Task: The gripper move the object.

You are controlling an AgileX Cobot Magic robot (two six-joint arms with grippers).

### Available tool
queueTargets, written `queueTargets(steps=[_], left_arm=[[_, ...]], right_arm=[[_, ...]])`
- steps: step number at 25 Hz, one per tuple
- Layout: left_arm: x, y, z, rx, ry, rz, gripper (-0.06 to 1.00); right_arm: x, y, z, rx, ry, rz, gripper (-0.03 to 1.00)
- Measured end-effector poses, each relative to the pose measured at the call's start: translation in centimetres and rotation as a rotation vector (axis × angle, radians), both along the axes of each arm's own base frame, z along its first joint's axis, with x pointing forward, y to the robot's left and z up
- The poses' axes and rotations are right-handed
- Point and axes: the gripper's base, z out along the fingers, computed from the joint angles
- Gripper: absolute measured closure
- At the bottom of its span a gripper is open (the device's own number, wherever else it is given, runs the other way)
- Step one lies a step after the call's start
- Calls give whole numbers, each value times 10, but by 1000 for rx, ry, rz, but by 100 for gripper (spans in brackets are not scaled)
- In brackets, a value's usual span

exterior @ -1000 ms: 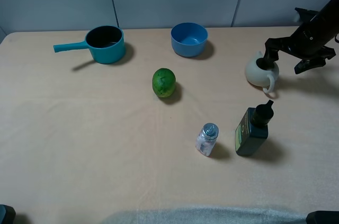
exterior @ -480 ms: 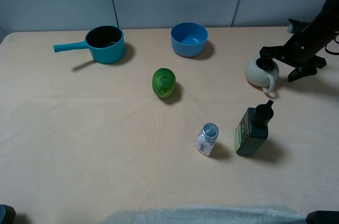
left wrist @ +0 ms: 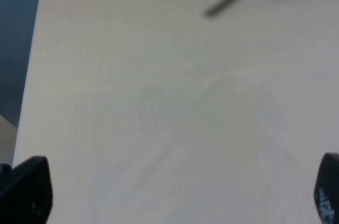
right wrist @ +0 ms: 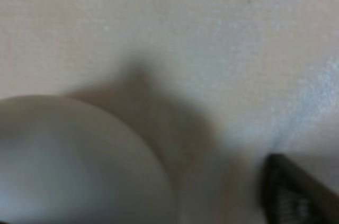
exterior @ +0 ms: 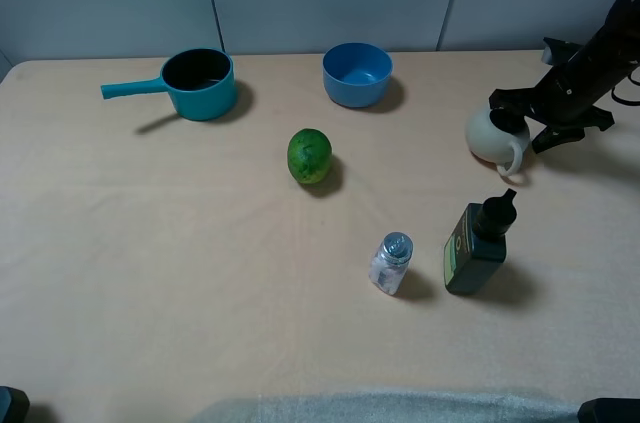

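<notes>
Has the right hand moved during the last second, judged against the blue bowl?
Yes. The right hand has come down and slightly left, toward the blue bowl, and is now closer to the cream pitcher.

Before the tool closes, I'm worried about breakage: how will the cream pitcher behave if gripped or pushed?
The pitcher looks glazed ceramic, so probably rigid, slippery and chippable. Its round belly may slip from the tool; standing upright, it should slide, not roll.

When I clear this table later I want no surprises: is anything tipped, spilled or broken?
Nothing stands out. The pitcher stands upright by the open right gripper; the saucepan, bowl, shaker and dark bottle are upright too, the green fruit looks whole, and no spill shows on the table.
</notes>
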Motion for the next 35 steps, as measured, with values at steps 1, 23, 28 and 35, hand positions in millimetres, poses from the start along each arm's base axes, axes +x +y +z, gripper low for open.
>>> queueTargets(steps=[1, 23, 28, 35], left_arm=[[0, 0, 0, 0, 0, 0, -5], [0, 0, 0, 0, 0, 0, -5], [0, 0, 0, 0, 0, 0, -5], [0, 0, 0, 0, 0, 0, -5]], right_arm=[[0, 0, 0, 3, 2, -3, 62], [-1, 1, 6, 7, 5, 1, 90], [0, 1, 23, 12, -12, 10, 90], [2, 2, 49, 18, -36, 25, 90]])
